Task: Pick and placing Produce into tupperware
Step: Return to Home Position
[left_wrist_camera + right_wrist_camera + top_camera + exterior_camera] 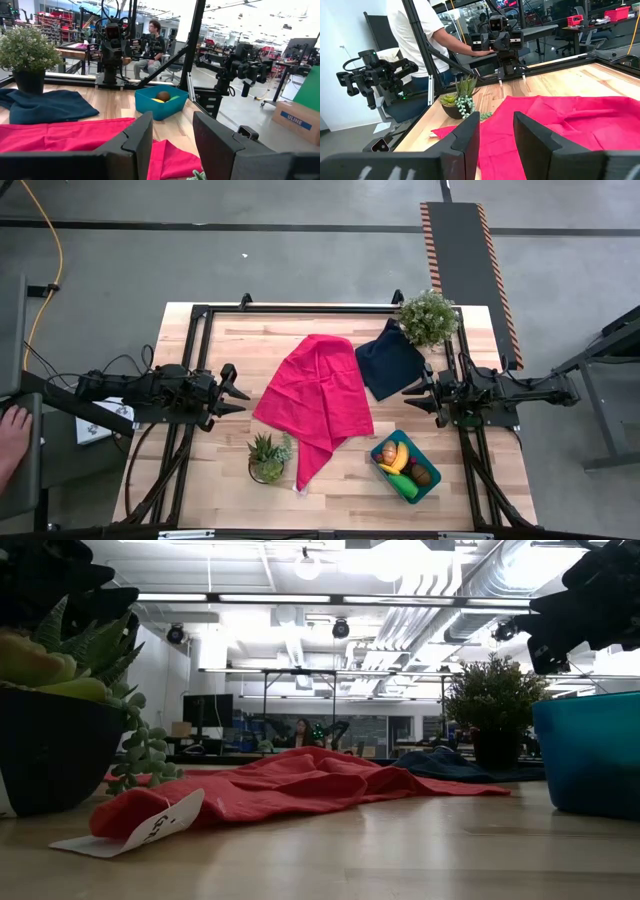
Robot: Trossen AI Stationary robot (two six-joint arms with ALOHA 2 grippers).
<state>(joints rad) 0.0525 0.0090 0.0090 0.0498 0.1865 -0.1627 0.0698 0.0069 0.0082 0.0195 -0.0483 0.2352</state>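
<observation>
Several Produce pieces (398, 457) inside the teal tupperware (377, 449); left claw (240, 400) and right claw (408, 400) both with fingers apart, empty.

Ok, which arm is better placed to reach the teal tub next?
Right, likely. The right gripper hangs open close to the teal tub; the left gripper, also open, sits beside the red cloth.
</observation>
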